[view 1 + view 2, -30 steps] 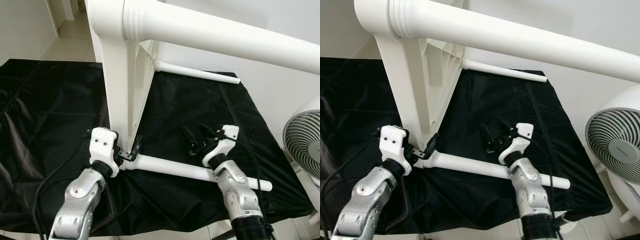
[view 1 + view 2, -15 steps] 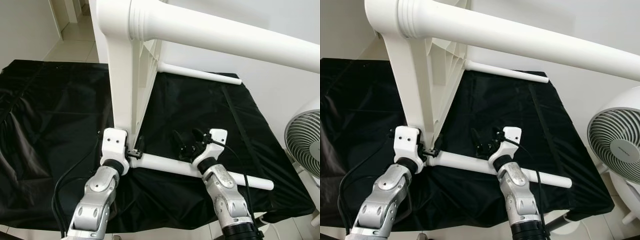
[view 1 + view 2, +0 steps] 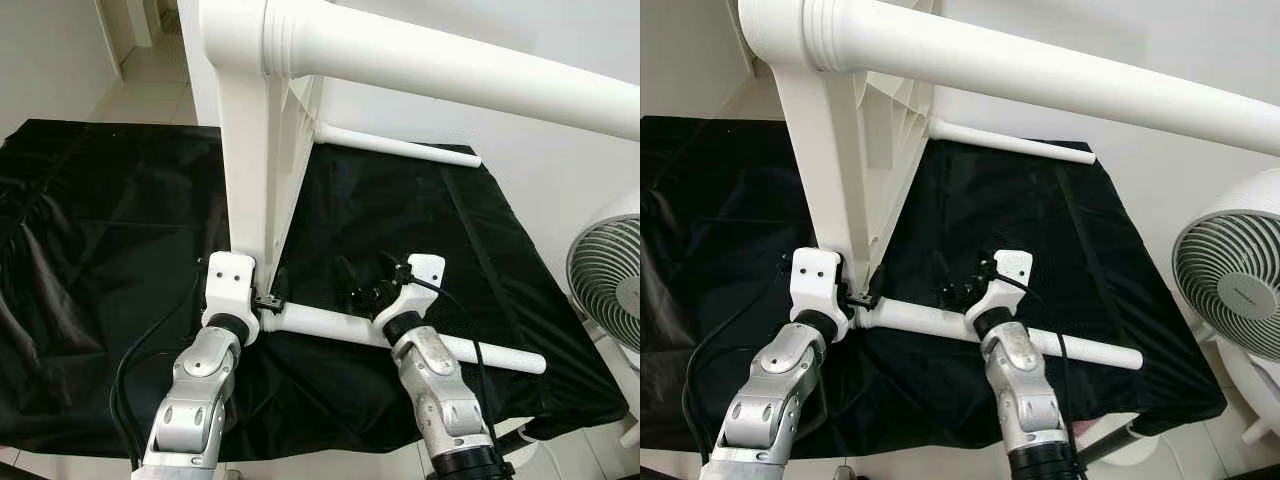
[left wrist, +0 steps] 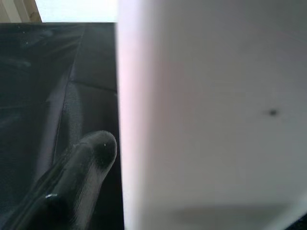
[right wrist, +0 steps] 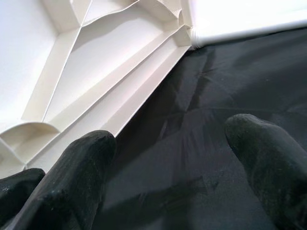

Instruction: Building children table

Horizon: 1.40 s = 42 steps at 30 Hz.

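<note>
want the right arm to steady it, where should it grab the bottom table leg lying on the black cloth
Grip the bottom table leg mid-shaft, from above. It is a smooth round tube lying flat on the black cloth, so open fingers can straddle it. The right gripper hangs open just beyond it; the left gripper is at the socket end.

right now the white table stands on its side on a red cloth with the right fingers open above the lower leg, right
Not quite: the cloth is black, not red, as the left eye view shows. The rest holds: the white table stands on its side, and the right fingers are open above the lower leg.

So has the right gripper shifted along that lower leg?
Yes. The right gripper has slid left along the lower leg, closer to the tabletop.
</note>
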Tool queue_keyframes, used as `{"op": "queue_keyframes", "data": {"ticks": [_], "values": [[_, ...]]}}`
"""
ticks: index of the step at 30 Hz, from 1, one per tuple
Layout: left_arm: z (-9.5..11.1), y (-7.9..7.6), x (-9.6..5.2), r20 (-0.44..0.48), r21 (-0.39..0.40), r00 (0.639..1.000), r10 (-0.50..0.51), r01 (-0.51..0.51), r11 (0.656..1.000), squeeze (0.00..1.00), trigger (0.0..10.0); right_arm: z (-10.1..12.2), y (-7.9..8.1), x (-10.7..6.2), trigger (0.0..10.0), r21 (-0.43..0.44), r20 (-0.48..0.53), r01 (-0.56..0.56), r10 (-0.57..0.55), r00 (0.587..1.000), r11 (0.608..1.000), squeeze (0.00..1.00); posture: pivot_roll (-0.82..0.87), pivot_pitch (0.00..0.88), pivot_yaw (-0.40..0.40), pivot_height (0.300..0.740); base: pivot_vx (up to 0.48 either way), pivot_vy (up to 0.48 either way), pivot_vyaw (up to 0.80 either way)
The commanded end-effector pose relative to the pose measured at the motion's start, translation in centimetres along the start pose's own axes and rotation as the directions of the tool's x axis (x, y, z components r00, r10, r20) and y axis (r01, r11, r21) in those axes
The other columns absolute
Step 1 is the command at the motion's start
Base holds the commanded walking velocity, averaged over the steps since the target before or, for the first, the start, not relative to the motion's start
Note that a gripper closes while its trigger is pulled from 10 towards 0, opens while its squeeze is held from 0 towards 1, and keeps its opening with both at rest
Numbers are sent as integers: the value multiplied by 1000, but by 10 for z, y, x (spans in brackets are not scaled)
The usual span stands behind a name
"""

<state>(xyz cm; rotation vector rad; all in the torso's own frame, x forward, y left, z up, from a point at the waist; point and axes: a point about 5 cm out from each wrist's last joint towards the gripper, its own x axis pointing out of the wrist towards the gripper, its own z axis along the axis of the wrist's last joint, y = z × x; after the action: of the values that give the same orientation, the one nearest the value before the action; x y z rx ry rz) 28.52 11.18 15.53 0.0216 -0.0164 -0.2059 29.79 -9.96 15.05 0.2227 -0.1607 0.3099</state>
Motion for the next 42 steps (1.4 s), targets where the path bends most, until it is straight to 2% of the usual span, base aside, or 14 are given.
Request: {"op": "queue_keyframes", "data": {"ticks": [1, 2, 5, 10, 15, 18, 21, 26, 28, 31, 36, 42], "values": [[-1, 7, -1, 3, -14, 970, 242, -242, 970, 0, 10000, 2, -2, -2, 10000, -5, 20, 25, -25, 999, 1000, 0, 59, 115, -44, 740, 0, 0, 0], [-1, 8, -1, 12, -5, 971, 239, -239, 971, 0, 2941, 2, -7, -2, 10000, -23, 36, 99, -98, 995, 995, 0, 57, 118, -42, 740, 0, 0, 0], [-1, 11, -1, 34, 39, 964, 265, -266, 963, 0, 0, 4, -21, -3, 10000, -106, 77, 274, -266, 961, 956, 0, 49, 126, -38, 740, 0, 0, 0], [3, 8, 1, 65, 79, 959, 276, -280, 957, 0, 0, 8, -22, -6, 10000, -145, 111, 305, -290, 950, 941, 0, 47, 135, -38, 740, 0, 0, 0], [10, 13, 1, 104, 109, 945, 311, -322, 941, 0, 0, 10, -25, -7, 10000, -155, 118, 319, -303, 946, 935, 0, 47, 140, -34, 740, 0, 0, 0], [8, 24, -5, 100, 114, 929, 355, -365, 924, 0, 0, 11, -22, -7, 10000, -164, 133, 313, -293, 947, 936, 0, 54, 138, -34, 740, 0, 0, 0], [8, 28, -8, 105, 108, 924, 368, -379, 919, 0, 0, 11, -18, -7, 10000, -171, 147, 313, -290, 946, 934, 0, 54, 138, -34, 740, 0, 0, 0], [12, 48, -17, 142, 103, 890, 433, -448, 888, 0, 0, 9, -17, -6, 10000, -177, 145, 311, -288, 947, 934, 0, 84, 125, -49, 740, 0, 0, 0], [14, 50, -18, 149, 101, 885, 440, -457, 884, 0, 0, 9, -17, -6, 10000, -178, 145, 311, -287, 947, 934, 0, 84, 125, -49, 740, 0, 0, 0], [14, 61, -26, 146, 99, 859, 491, -506, 857, 0, 0, 9, -17, -5, 10000, -183, 147, 310, -286, 947, 933, 0, 96, 119, -56, 740, 0, 0, 0], [14, 67, -32, 154, 106, 844, 514, -531, 840, 0, 0, 8, -17, -4, 10000, -180, 148, 310, -285, 947, 934, 0, 114, 115, -69, 740, 0, 0, 0], [16, 82, -47, 173, 131, 810, 561, -583, 802, 0, 0, 6, -14, 0, 10000, -176, 140, 286, -263, 955, 942, 0, 141, 108, -89, 740, 0, 0, 0]]}}
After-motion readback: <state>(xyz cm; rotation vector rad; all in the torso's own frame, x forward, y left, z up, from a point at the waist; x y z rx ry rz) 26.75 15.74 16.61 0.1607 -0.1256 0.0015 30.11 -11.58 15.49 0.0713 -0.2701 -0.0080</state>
